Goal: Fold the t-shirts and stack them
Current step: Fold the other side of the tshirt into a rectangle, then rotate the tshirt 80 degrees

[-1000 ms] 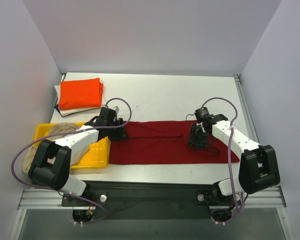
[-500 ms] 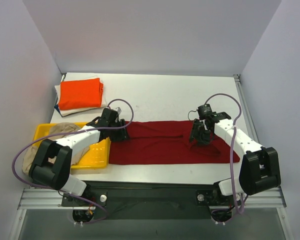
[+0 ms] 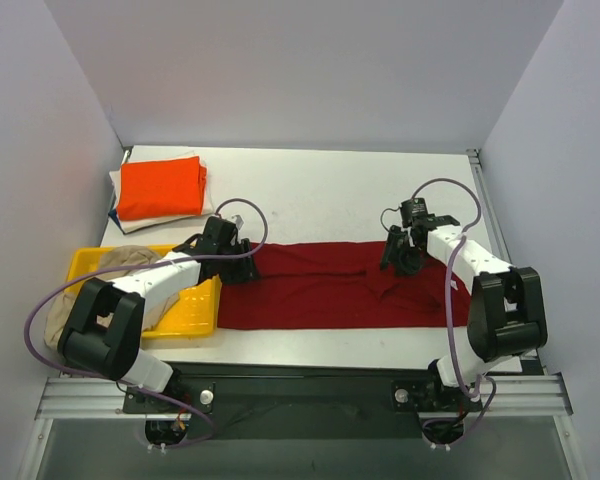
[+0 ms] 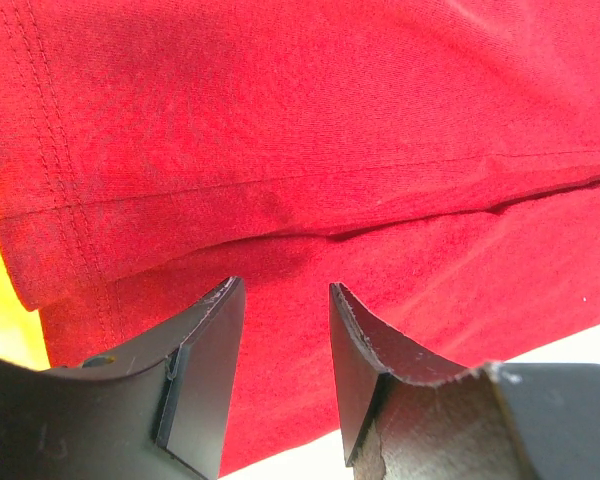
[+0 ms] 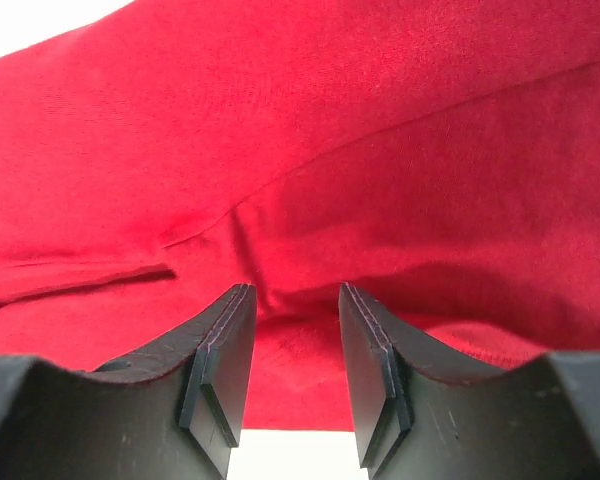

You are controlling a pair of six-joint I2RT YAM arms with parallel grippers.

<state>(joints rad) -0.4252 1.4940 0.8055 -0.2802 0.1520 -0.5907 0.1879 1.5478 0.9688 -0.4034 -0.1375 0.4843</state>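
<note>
Two parted, empty tools, the left tool and the right tool, hover over one dark red t-shirt.

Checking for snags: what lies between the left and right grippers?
Only the spread dark red cloth t-shirt, running from left gripper to right gripper; the top view shows it.

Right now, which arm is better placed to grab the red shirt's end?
Probably left: the left end effector is open over the end hem of the red shirt; the right end effector sits farther inward.
</note>
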